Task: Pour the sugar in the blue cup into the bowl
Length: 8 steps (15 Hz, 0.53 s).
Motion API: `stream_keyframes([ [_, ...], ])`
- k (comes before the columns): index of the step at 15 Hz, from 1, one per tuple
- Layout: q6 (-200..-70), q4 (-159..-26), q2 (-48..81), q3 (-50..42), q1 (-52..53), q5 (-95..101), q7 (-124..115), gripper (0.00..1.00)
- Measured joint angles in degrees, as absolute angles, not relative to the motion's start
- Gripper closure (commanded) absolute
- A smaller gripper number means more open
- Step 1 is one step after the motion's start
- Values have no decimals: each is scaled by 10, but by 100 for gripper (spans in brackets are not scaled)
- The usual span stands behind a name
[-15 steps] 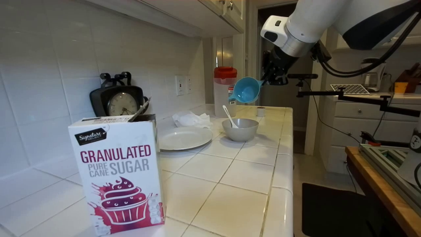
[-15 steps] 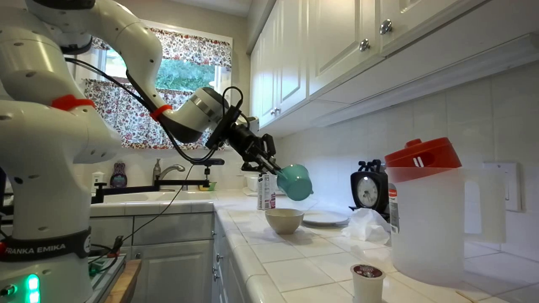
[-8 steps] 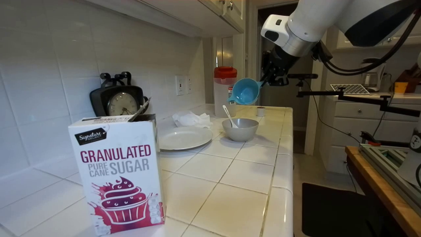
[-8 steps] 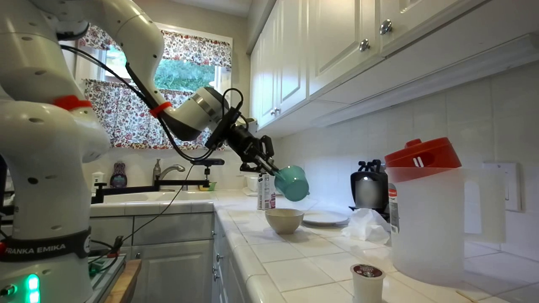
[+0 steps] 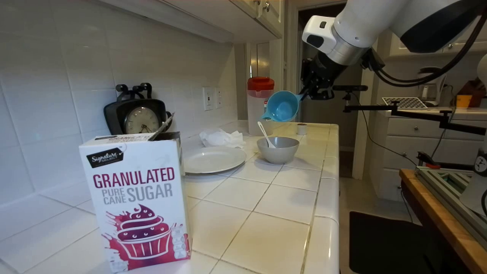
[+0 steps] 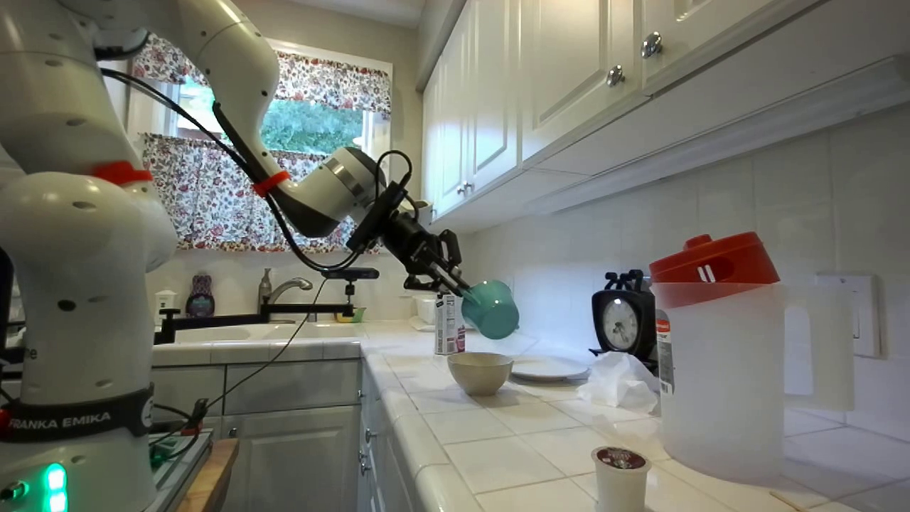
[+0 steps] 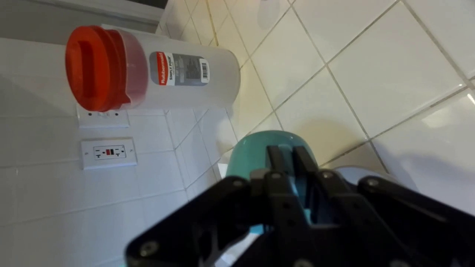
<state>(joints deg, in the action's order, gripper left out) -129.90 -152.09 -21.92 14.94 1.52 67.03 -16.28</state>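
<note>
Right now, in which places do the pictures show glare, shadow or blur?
Wrist view: the gripper, dark and blurred, covers part of the blue cup; soft shadows fall on the counter tiles, with bright reflections near the right edge. In an exterior view, the sugar box reads clearly, without blur; in an exterior view, the window is bright, whitish at its left.

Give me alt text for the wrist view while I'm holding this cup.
The claw holds the cup over the counter, no sugar visible. A pale curved edge, probably the bowl, shows right of the claw. At upper left, the pitcher appears sideways.
</note>
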Motion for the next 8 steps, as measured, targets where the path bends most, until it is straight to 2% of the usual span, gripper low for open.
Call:
stream_keyframes([
  [8, -1249, -1521, -218, 145, 49, 717, -163, 97],
])
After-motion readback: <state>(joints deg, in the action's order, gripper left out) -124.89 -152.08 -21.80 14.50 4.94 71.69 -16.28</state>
